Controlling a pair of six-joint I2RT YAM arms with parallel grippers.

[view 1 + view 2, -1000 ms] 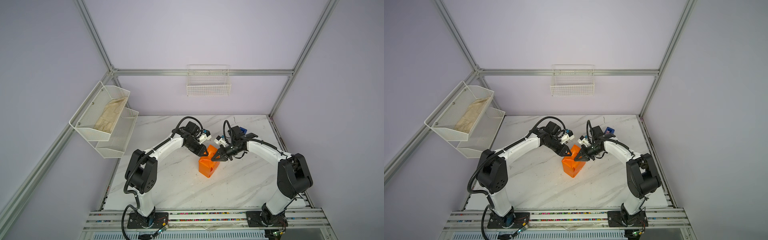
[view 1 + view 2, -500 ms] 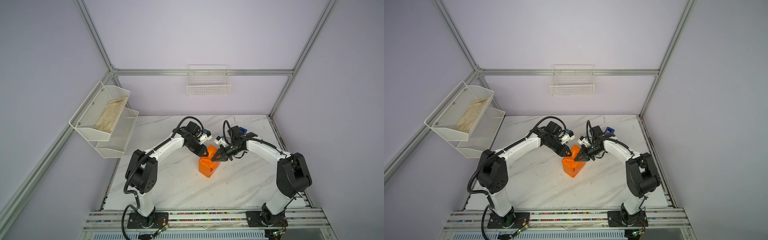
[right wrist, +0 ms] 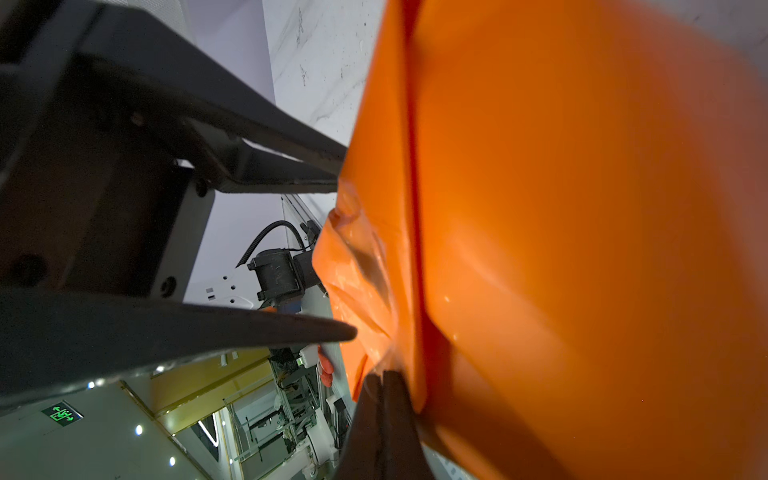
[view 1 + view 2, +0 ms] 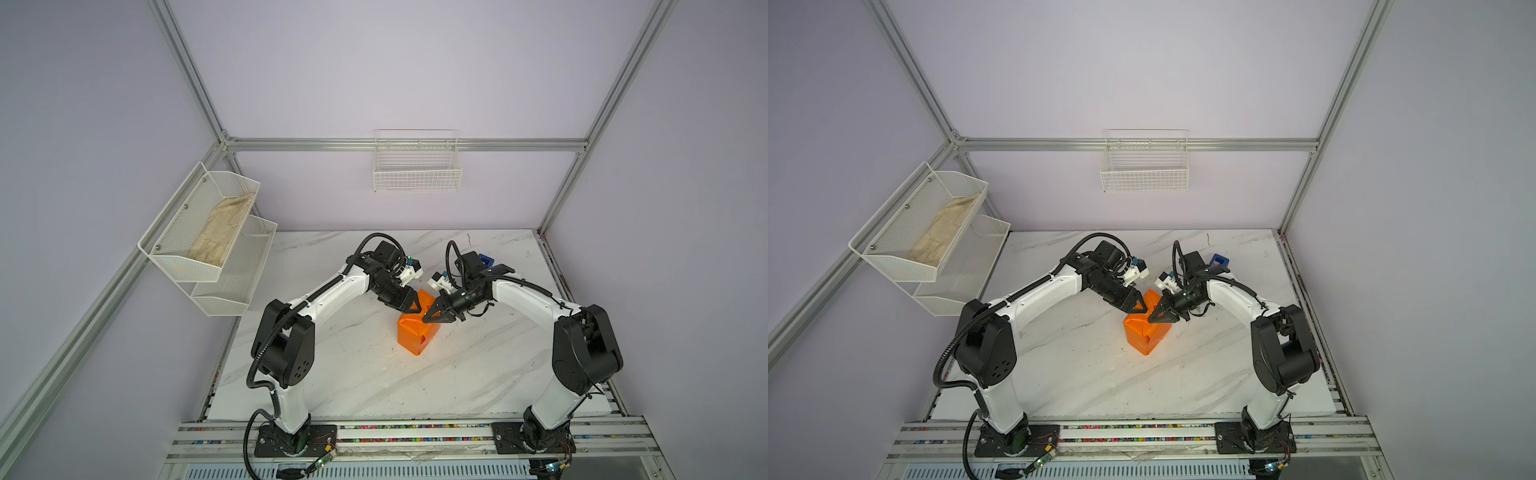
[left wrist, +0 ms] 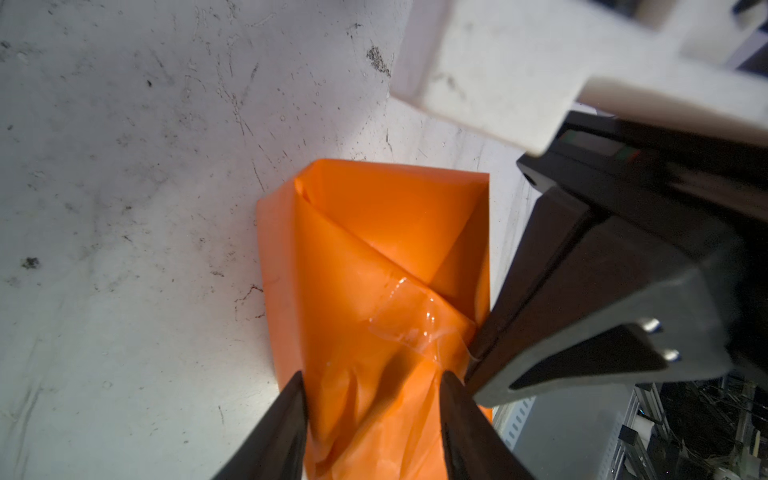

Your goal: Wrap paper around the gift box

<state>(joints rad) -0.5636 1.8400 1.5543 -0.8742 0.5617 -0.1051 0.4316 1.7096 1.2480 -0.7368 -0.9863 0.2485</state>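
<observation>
The paper (image 4: 417,332) (image 4: 1148,332) stands folded into an orange package in the middle of the marble table. The gift box is hidden inside it. A strip of clear tape (image 5: 409,320) lies over the top folds. My left gripper (image 4: 413,309) (image 5: 372,376) hangs open over the package's top, its fingers (image 3: 353,332) straddling the crumpled fold. My right gripper (image 4: 426,320) (image 3: 382,374) is shut, and its tip presses on the paper right beside the tape. The two grippers nearly touch.
A blue tape dispenser (image 4: 485,262) stands behind the right arm at the back of the table (image 4: 353,374). A two-tier mesh shelf (image 4: 232,286) holding a beige cloth (image 4: 220,228) hangs on the left wall. A white wire basket (image 4: 417,174) hangs on the back wall.
My left gripper's jaws have spread wider over the paper's top fold. Both arms and the package have stayed almost still.
</observation>
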